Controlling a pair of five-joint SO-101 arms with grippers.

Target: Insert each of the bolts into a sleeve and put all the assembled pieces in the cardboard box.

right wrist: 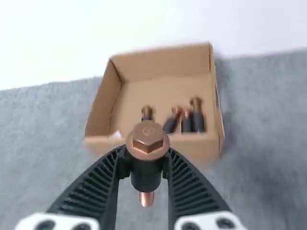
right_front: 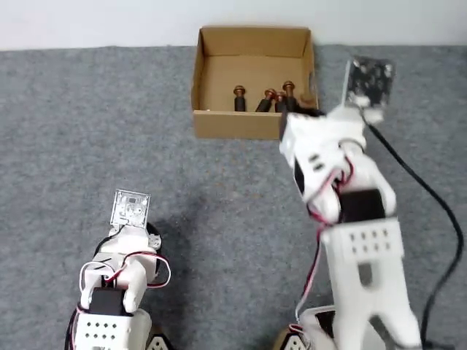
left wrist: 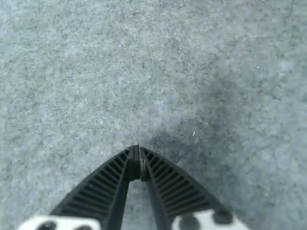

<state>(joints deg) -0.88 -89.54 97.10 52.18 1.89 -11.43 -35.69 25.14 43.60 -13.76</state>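
My right gripper (right wrist: pixel 144 165) is shut on an assembled piece (right wrist: pixel 146 165), a copper bolt pushed through a black sleeve, its hex head facing the camera. It hangs over the carpet just in front of the cardboard box (right wrist: pixel 160 86). Four assembled pieces (right wrist: pixel 175 117) lie inside the box, seen from above as dark sleeves with copper heads (right_front: pixel 264 98) on the floor of the cardboard box (right_front: pixel 213 73). The right arm (right_front: pixel 332 157) stands at the box's near right corner. My left gripper (left wrist: pixel 136 163) is shut with nothing in it, low over bare carpet; the left arm (right_front: pixel 128 244) is at the front left.
Grey carpet (right_front: pixel 87 124) covers the table up to a white wall behind the box. A black cable (right_front: pixel 427 193) trails along the right side of the right arm.
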